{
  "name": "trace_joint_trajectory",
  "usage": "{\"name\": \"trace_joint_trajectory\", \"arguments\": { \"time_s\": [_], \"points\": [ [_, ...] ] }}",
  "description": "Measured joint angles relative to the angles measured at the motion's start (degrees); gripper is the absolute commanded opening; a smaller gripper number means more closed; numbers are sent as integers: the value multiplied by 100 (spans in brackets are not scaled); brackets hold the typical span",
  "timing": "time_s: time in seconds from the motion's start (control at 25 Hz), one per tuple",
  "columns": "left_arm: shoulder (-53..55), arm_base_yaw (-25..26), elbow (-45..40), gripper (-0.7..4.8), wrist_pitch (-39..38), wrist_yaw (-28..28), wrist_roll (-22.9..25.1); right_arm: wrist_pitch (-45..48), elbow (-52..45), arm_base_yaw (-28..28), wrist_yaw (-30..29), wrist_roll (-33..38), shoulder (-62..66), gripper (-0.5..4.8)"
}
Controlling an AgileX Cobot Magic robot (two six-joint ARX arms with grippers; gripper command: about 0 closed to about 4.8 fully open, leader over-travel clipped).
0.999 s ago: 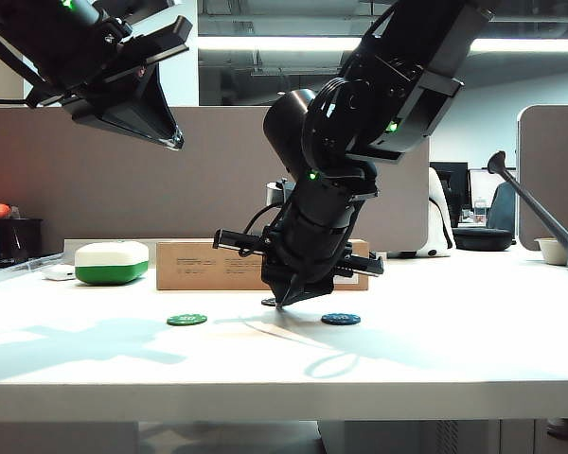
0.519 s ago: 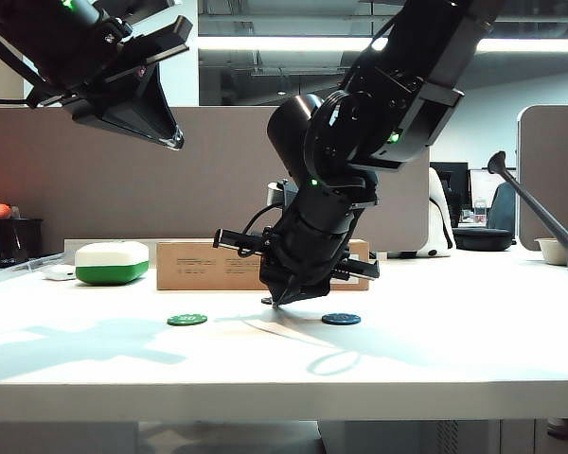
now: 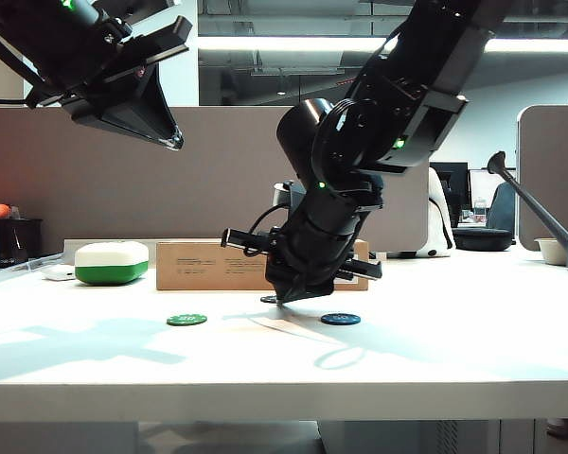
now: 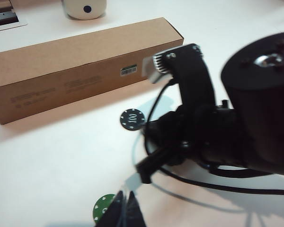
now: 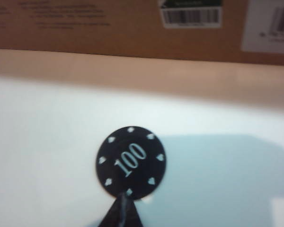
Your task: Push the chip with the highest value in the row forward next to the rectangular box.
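Right gripper [image 5: 121, 208] nudged forward, jaws pressed together, tip against small round black "100" chip [image 5: 130, 162] near long brown cardboard box [image 5: 109, 26]. Left gripper [image 3: 161, 128] raised high, jaws pressed together.

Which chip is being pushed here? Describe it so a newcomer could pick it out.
Start at the long brown box at the back. Just in front lies a black chip, the shut right gripper at its near edge. It reads 100; the green chip and blue chip sit nearer.
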Motion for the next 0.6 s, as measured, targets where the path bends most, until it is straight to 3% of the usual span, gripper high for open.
{"name": "trace_joint_trajectory", "arguments": {
  "time_s": [0.36, 0.6],
  "points": [
    [0, -2, 0, -5, 0, 2, 0, -505, 946, -9, -105, -72, 481, -6],
    [0, -2, 0, -5, -2, 2, 0, -599, 1043, -20, -70, -155, 529, -6]
  ]
}}
